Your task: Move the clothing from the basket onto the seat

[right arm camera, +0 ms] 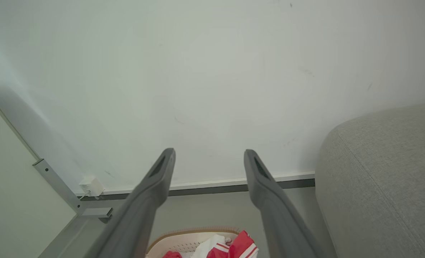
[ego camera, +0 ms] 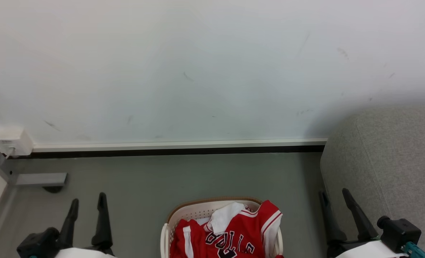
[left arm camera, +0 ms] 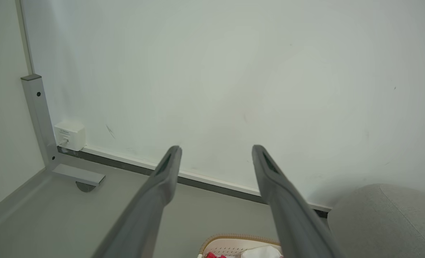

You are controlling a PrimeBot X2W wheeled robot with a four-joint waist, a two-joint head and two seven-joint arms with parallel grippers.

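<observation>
The clothing [ego camera: 235, 236], a red jersey with white trim and black lettering, lies crumpled in the basket [ego camera: 189, 212], a cream perforated tub with a brown rim on the floor at the bottom centre. The grey fabric seat [ego camera: 395, 161] fills the right side. My left gripper [ego camera: 87, 205] is open at the lower left, well left of the basket. My right gripper [ego camera: 335, 197] is open at the lower right, between basket and seat. In the left wrist view the left gripper [left arm camera: 216, 148] has nothing between its fingers; the right gripper [right arm camera: 209, 152] is likewise bare in the right wrist view.
A white wall with a pale skirting strip [ego camera: 180, 145] runs behind the grey floor. A white power adapter [ego camera: 13, 141] sits plugged in at the left corner, beside a grey metal post and foot [ego camera: 40, 179].
</observation>
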